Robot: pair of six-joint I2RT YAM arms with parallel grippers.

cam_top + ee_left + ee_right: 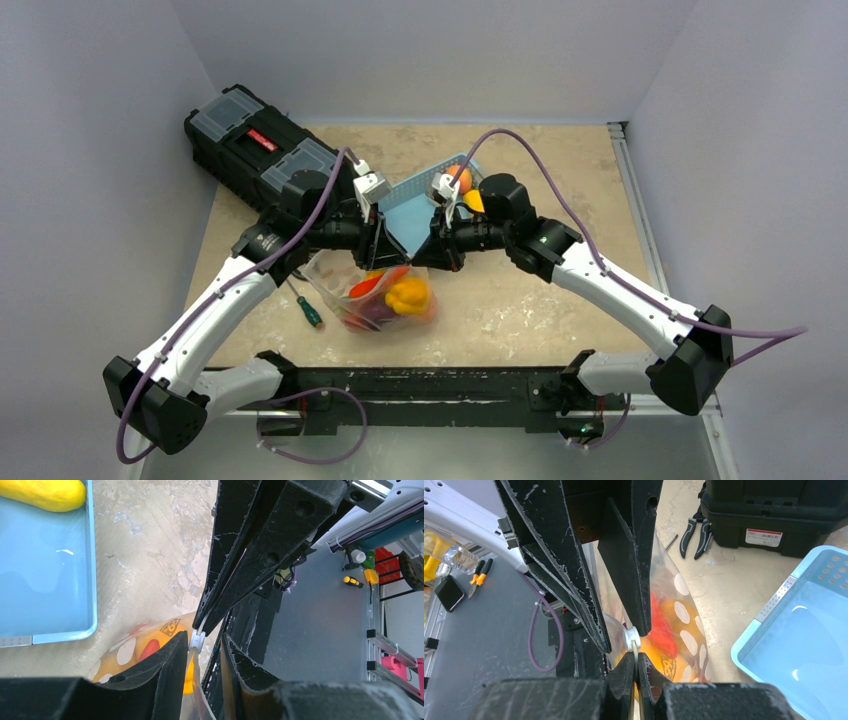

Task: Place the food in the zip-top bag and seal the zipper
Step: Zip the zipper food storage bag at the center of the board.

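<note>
Plain pale grey walls (420,50) close in a mottled beige counter (560,300) left, right and far.

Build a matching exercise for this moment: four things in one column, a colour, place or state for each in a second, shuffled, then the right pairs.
Things
1. zip-top bag
2. basket
3. screwdriver
4. right hand

Descriptions
A. green handle, lying just left of the bag in the top view
B. shut on the bag's mouth edge
C. light blue, behind the bag
D. clear, with red and yellow food inside

Pairs: 1-D, 2-C, 3-A, 4-B
</note>
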